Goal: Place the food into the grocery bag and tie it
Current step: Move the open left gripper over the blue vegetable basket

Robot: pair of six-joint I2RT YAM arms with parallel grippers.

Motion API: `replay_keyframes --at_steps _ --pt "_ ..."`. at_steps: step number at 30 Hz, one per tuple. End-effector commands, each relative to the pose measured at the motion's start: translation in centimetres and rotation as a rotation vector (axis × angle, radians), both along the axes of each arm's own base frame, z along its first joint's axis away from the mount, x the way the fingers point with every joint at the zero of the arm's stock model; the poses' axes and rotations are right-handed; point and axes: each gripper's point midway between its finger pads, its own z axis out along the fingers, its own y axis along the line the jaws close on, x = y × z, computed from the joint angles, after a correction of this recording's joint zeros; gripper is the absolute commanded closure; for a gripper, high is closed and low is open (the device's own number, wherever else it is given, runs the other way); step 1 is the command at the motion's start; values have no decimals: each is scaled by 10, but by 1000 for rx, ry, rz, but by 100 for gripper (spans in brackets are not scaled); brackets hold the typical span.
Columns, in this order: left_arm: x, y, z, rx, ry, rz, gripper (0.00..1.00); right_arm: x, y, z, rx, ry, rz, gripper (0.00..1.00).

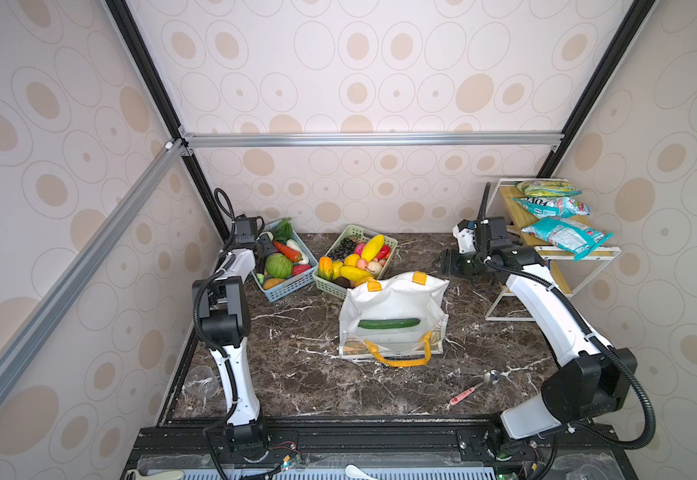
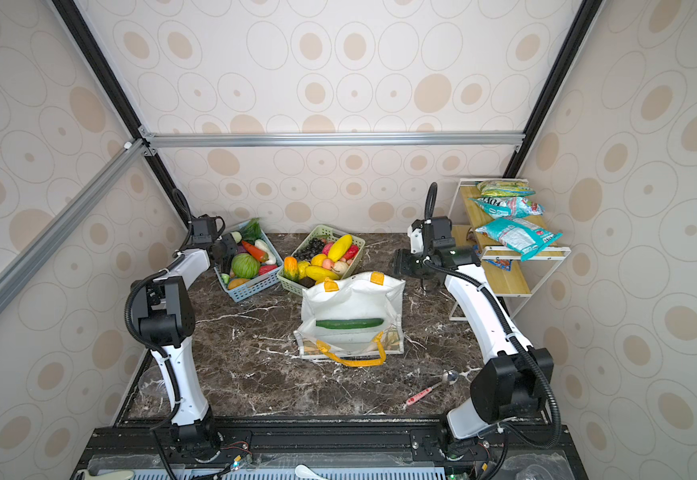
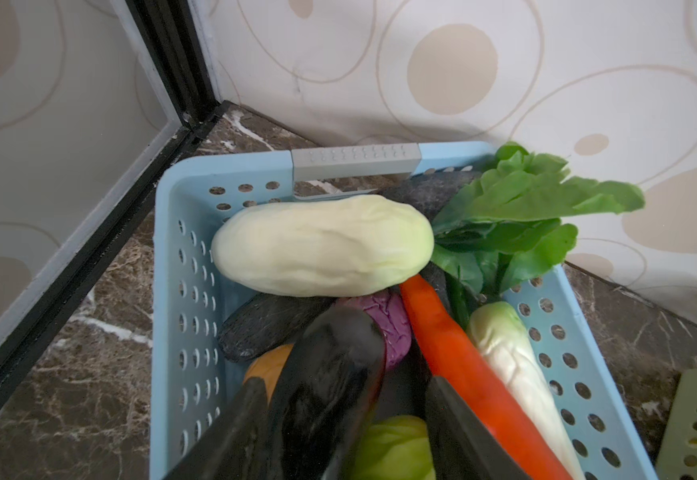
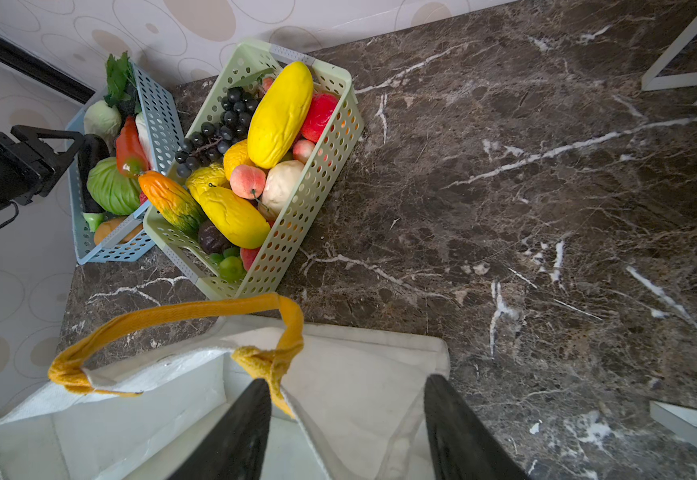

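**Picking the eggplant out of the blue basket**

Your left gripper (image 3: 344,382) is down in the blue basket (image 3: 180,257), which stands beyond the far-left corner of the grocery bag (image 1: 392,299). Its jaws are apart, one finger on each side of the eggplant (image 3: 330,399). A gap shows at one finger, so I read it as not clamped yet.

Tips for the grab:
- The eggplant looks glossy and tapered, so probably slippery. Close square across its thick part, not the tip.
- The carrot (image 3: 454,353) lies just beside one finger. Keep it out of the jaws.
- Lift straight up until clear of the basket wall, then swing over to the bag mouth.

Your right gripper (image 4: 347,380) hangs over the bag's far rim with its jaws apart and nothing in them. The far handle (image 4: 172,316) roots just beside one finger, so don't snag it.

The bag is white and boxy, standing upright with its mouth open. The near handle (image 1: 400,359) has flopped outward. A cucumber (image 1: 388,323) lies across the bottom. The remaining food is outside the bag:
- The green basket (image 4: 296,216) of fruit is just behind the bag.
- The teal snack packets (image 1: 567,237) are on the shelf to its far right.

The handles aren't tied, so I'd call the task early.
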Motion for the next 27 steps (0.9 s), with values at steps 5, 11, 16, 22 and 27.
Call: replay_keyframes --at_steps 5,11,16,22,27 --pt "11 13 2 15 -3 3 33 3 6 -3 -10 20 5 38" --pt "14 14 -13 5 21 3 32 4 4 4 -29 3 -3 39" --pt "16 12 -22 -6 27 -5 33 3 5 1 -29 16 -3 39" --pt "19 10 -30 -23 31 -13 37 1 8 1 -33 22 1 39" --pt "19 9 -32 -25 32 -22 45 0 8 2 -39 21 1 39"
